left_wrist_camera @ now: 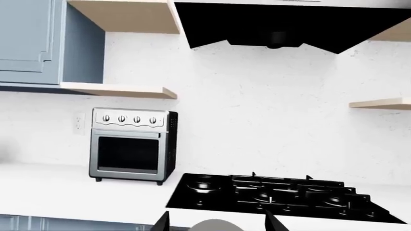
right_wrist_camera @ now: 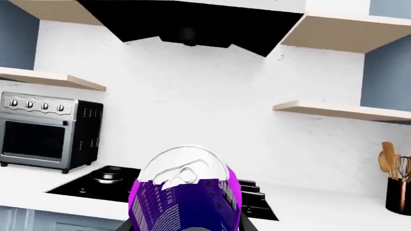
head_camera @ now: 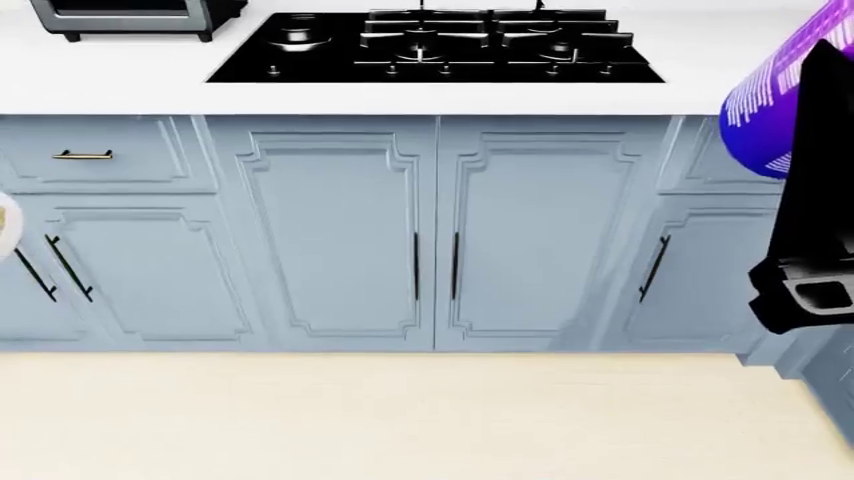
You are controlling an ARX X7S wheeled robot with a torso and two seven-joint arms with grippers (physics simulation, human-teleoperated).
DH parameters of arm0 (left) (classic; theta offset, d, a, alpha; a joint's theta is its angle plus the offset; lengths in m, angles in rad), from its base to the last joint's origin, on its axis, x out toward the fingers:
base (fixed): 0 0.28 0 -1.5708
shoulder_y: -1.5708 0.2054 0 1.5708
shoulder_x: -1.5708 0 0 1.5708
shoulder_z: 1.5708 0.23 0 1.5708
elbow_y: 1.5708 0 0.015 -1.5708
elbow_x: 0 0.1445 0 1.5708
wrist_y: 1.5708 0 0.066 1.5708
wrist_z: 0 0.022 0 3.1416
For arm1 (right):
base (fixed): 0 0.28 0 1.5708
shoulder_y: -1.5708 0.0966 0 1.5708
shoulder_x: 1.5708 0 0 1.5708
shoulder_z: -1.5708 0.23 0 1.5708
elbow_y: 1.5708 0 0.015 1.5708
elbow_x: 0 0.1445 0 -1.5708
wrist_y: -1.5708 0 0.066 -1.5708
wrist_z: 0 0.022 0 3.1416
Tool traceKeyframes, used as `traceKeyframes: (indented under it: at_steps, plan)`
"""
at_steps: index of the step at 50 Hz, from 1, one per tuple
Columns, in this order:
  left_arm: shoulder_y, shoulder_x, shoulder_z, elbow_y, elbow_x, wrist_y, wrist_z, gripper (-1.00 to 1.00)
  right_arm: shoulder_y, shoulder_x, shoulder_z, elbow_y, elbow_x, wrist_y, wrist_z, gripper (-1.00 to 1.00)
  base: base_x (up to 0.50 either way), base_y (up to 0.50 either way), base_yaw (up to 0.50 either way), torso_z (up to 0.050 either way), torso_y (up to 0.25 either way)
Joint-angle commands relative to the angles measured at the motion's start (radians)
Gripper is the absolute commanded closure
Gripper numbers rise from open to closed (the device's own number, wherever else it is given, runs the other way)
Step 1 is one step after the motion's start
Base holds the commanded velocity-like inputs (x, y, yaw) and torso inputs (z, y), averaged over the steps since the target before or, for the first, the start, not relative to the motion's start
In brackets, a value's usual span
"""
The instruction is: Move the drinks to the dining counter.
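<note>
The right end effector point(head_camera: 814, 200) is clamped on the purple can point(right_wrist_camera: 185, 197), held up at the right, near the desk point(head_camera: 134, 75) carrying the black hob point(head_camera: 441, 45). The left end effector point(left_wrist_camera: 218, 224) grips a white object, barely visible

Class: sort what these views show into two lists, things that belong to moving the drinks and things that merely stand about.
Belongs to the job:
purple can, held in the right gripper
pale rounded object between the left gripper's jaws, identity unclear

Standing about:
toaster oven
gas hob
utensil holder
</note>
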Motion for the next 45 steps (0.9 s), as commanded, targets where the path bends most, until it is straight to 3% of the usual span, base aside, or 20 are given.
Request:
traceKeyframes:
  at_steps: [1, 16, 25, 29, 45]
  plan:
    - [0.0, -0.003, -0.006, -0.003, 0.001, 0.01, -0.001, 1.0, 0.157, 0.021, -0.149, 0.014, 0.028, 0.126, 0.108, 1.0, 0.0, 0.0, 0.5, 0.0, 0.0]
    - [0.008, -0.004, -0.008, 0.0, 0.003, 0.013, 0.004, 1.0, 0.178, 0.03, -0.224, 0.023, 0.006, 0.095, 0.107, 1.0, 0.0, 0.0, 0.5, 0.0, 0.0]
    - [0.009, -0.01, -0.014, -0.006, 0.001, 0.019, 0.006, 1.0, 0.131, 0.035, -0.195, 0.01, -0.028, 0.047, 0.057, 1.0, 0.0, 0.0, 0.5, 0.001, 0.0]
    - [0.012, -0.007, -0.016, -0.003, 0.003, 0.016, 0.007, 1.0, 0.207, 0.025, -0.276, 0.015, -0.018, 0.115, 0.12, 1.0, 0.03, 0.01, 0.5, 0.0, 0.0]
    - [0.017, -0.007, -0.018, 0.0, 0.007, 0.021, 0.013, 1.0, 0.244, 0.022, -0.333, 0.002, -0.034, 0.092, 0.103, 1.0, 0.07, 0.02, 0.5, 0.001, 0.001]
